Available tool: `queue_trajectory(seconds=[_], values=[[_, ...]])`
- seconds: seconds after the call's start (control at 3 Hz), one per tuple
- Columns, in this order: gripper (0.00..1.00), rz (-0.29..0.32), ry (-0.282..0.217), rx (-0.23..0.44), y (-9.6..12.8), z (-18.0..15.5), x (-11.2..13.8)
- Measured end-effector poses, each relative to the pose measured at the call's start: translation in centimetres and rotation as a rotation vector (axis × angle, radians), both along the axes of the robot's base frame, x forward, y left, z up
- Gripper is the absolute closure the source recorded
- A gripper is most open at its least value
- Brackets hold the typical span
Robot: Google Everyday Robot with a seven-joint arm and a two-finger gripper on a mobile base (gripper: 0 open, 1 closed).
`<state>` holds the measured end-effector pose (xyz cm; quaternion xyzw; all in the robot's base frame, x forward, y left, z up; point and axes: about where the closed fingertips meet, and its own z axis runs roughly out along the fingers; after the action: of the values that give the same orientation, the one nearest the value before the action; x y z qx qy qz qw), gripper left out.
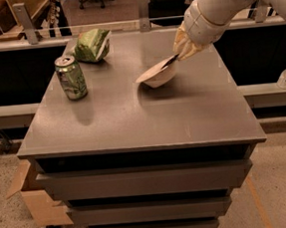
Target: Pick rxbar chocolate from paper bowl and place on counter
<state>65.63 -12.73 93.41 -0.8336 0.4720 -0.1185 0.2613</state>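
The paper bowl sits on the counter right of centre, tipped so its right rim is raised. My gripper reaches down from the upper right to that raised rim. A thin dark sliver, the rxbar chocolate, shows at the gripper's tip just over the rim, and the gripper looks shut on it. Most of the bar is hidden by the bowl's wall and the gripper.
A green soda can stands at the left of the counter. A green snack bag lies at the back left. Stepped drawers sit below the front edge. A cardboard box is on the floor at left.
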Motion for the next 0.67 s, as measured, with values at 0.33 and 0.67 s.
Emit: queue_trajectory(seconds=[0.33,0.67], values=[[1.00,0.006,0.006,-0.005,0.87,1.37,0.10],[1.00,0.007,0.006,-0.005,0.87,1.35,0.09]])
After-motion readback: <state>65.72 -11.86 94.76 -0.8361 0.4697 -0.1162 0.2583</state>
